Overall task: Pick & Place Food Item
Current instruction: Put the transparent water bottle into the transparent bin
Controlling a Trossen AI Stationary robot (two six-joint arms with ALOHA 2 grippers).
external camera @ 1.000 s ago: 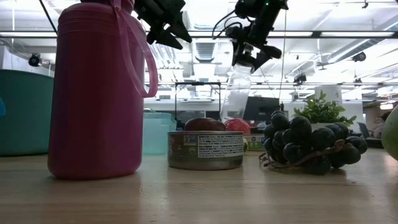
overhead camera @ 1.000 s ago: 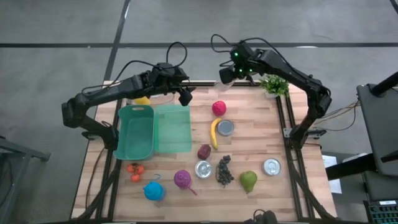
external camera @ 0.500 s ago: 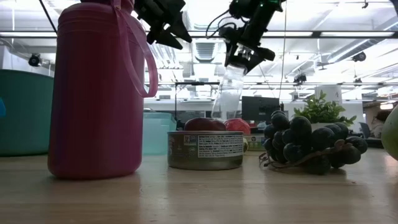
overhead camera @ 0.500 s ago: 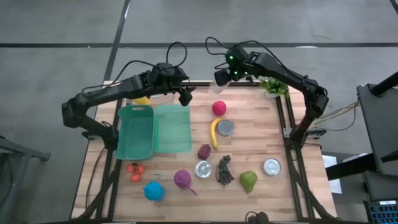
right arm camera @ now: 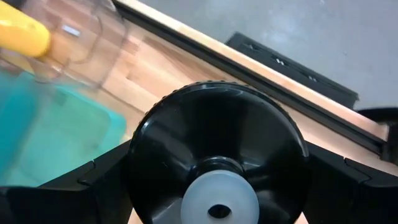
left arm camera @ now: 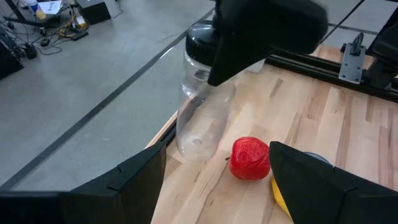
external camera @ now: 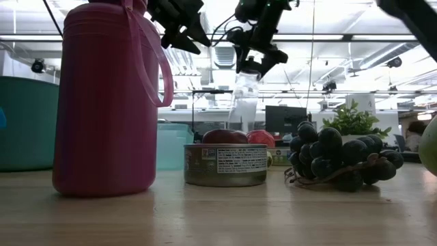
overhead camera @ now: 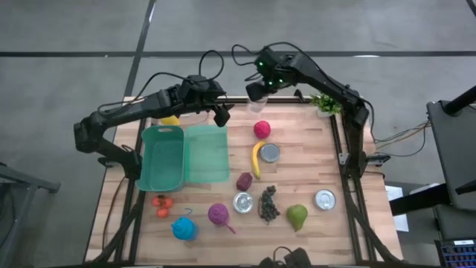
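A clear plastic bottle (left arm camera: 200, 118) with a black cap (right arm camera: 214, 149) hangs over the table's far edge, with my right gripper (overhead camera: 256, 88) shut on it. My left gripper (overhead camera: 222, 116) stands open in the air just left of it, above the far end of the two teal bins (overhead camera: 207, 152), with nothing between its fingers. On the wood lie a red fruit (overhead camera: 262, 129), a banana (overhead camera: 256, 158), a dark plum (overhead camera: 244, 181), grapes (overhead camera: 268, 203) and a green pear (overhead camera: 297, 217). My right gripper pinches the bottle's black cap (right arm camera: 155, 124) between its two fingers (right arm camera: 93, 186), one on each side of its rim. The fingers come steeply from above. The bottle hangs tilted below them (external camera: 244, 102); its bottom is clear of the table.
Two tins (overhead camera: 269, 152) (overhead camera: 242, 202) (overhead camera: 325, 199), a pink jug (overhead camera: 218, 214), a blue one (overhead camera: 184, 228) and tomatoes (overhead camera: 161, 205) sit toward the near side; a third tin is farther back, beside the banana. A small plant (overhead camera: 328, 102) stands at the far right corner. A yellow item (overhead camera: 170, 119) lies under my left arm.
My right gripper has gone toward the table's left along the far edge, carrying the bottle with it. The bottle has stayed hanging tilted below the fingers and is now close to my left gripper.
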